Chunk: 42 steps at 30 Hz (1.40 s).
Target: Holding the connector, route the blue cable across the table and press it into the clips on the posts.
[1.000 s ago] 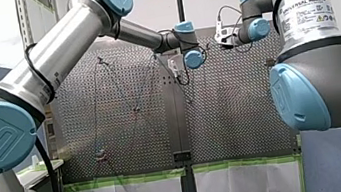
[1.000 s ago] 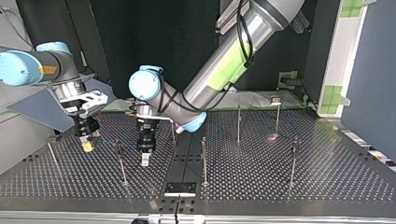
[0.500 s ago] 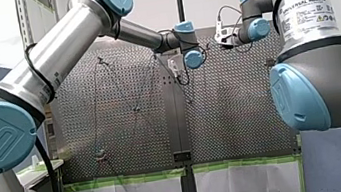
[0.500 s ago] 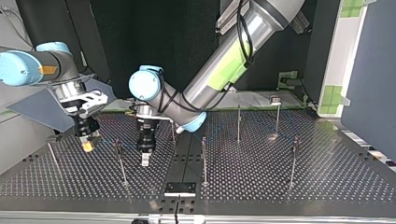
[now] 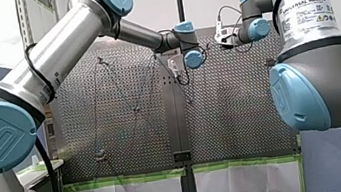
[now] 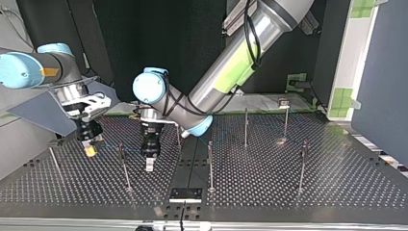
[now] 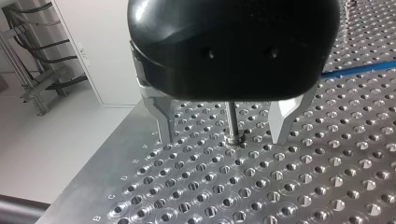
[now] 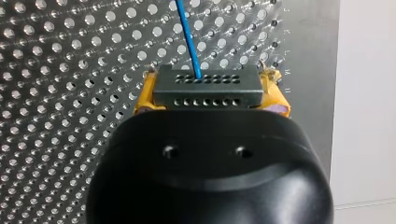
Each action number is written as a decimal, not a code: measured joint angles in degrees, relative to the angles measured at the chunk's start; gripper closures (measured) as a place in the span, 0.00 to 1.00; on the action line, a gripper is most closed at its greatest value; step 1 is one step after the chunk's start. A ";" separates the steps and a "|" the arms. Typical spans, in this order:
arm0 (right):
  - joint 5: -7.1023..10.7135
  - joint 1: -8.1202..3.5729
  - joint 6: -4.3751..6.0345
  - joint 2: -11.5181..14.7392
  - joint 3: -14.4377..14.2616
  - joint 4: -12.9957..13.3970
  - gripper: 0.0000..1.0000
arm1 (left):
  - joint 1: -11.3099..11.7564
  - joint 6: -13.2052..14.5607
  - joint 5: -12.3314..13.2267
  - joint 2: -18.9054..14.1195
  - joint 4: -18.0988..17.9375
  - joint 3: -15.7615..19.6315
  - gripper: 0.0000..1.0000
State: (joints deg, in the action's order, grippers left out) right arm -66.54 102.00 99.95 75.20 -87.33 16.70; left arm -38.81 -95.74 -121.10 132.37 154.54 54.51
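UNIVERSAL ROBOTS: label (image 5: 305, 6) on my right arm (image 5: 322, 79). B, C, D: table (image 7: 84, 196) edge.

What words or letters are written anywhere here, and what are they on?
"UNIVERSAL ROBOTS": on the white label on my right arm.
"B", "C", "D": stamped along the table's edge, in the left wrist view; the letters further along are too blurred to read.
"J", "K", "L", "M": stamped along the table's edge in the right wrist view.
The smaller print and yellow signs on the white label are too small to read.

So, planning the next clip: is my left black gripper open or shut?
Open: my left black gripper shows metal fingers apart, a thin metal post between them.
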 joint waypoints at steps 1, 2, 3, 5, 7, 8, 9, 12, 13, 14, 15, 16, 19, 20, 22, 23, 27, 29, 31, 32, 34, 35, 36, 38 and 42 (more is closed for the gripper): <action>0.00 0.00 0.00 0.00 0.00 0.00 1.00 | 0.00 0.00 0.00 0.00 0.00 0.00 0.00; 0.00 0.00 0.00 0.00 0.00 0.01 1.00 | 0.00 0.00 0.00 0.00 0.00 0.00 0.00; 0.00 0.00 0.00 0.00 -0.01 0.00 1.00 | 0.00 0.00 0.00 0.00 0.00 0.00 0.00; 0.00 0.00 0.00 0.00 0.00 0.00 1.00 | 0.00 0.00 0.00 0.00 0.00 0.00 0.00; 0.01 0.00 0.00 0.00 0.00 0.01 1.00 | 0.00 0.00 0.00 0.00 0.00 0.00 0.00; 0.00 0.00 0.00 0.00 0.00 0.01 1.00 | 0.00 0.00 0.00 0.00 0.00 0.00 0.00; 0.00 0.00 0.00 0.00 0.00 0.01 1.00 | 0.00 0.00 0.00 0.00 0.00 0.00 0.00; 0.00 0.00 0.00 0.00 0.00 0.01 1.00 | 0.00 0.00 0.00 0.00 0.00 0.00 0.00; 0.01 0.00 0.00 0.00 -0.01 0.01 1.00 | 0.00 0.00 0.00 0.00 0.00 0.00 0.00; 0.00 0.00 0.00 0.00 0.00 0.00 1.00 | 0.00 0.00 0.00 0.00 0.00 0.00 0.00; 0.00 0.00 0.00 0.00 0.00 0.01 1.00 | 0.00 0.00 0.00 0.00 0.00 0.00 0.00; 0.00 0.00 0.00 0.00 0.00 0.01 1.00 | 0.00 0.00 0.00 0.00 0.00 0.00 0.00; 0.00 0.00 0.00 0.00 0.00 0.00 1.00 | 0.00 0.00 0.00 0.00 0.00 0.00 0.00; 0.00 0.00 0.00 0.00 0.00 0.01 1.00 | 0.00 0.00 0.00 0.00 0.00 0.00 0.00; 0.00 0.00 0.00 0.00 0.00 0.00 1.00 | 0.00 0.00 0.00 0.00 0.00 0.00 0.00; 0.00 0.00 0.00 0.00 0.00 0.01 1.00 | 0.00 0.00 0.00 0.00 0.00 0.00 0.00; 0.00 0.00 0.00 0.00 -0.01 0.00 1.00 | 0.01 -0.02 0.02 0.00 0.06 0.00 0.00; 0.00 -0.01 0.00 0.00 0.00 0.01 1.00 | -0.07 0.00 -0.06 0.13 0.33 -0.05 0.00; 0.02 -0.01 0.00 0.00 0.00 0.02 1.00 | -0.40 0.03 -0.26 0.58 0.85 -0.11 0.00; 0.04 -0.01 0.00 0.00 0.00 0.01 1.00 | -0.60 0.05 -0.36 1.01 1.32 -0.14 0.00; 0.07 -0.01 0.00 0.00 0.00 0.01 1.00 | -0.79 0.07 -0.45 1.83 2.17 -0.15 0.00; 0.07 -0.01 0.00 0.00 0.00 0.01 1.00 | -0.87 0.08 -0.48 2.42 2.78 -0.15 0.00; 0.08 -0.01 0.00 0.00 0.00 0.00 1.00 | -0.90 0.08 -0.50 2.82 3.28 -0.15 0.00; 0.09 0.00 0.00 0.00 0.00 0.01 1.00 | -0.94 0.08 -0.51 3.42 4.39 -0.16 0.00; 0.09 0.00 0.00 0.00 0.00 0.00 1.00 | -0.95 0.09 -0.53 3.79 6.26 -0.18 0.00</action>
State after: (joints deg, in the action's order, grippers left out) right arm -66.45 102.00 99.95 75.20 -87.32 16.71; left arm -39.76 -95.65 -121.62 136.16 160.80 54.34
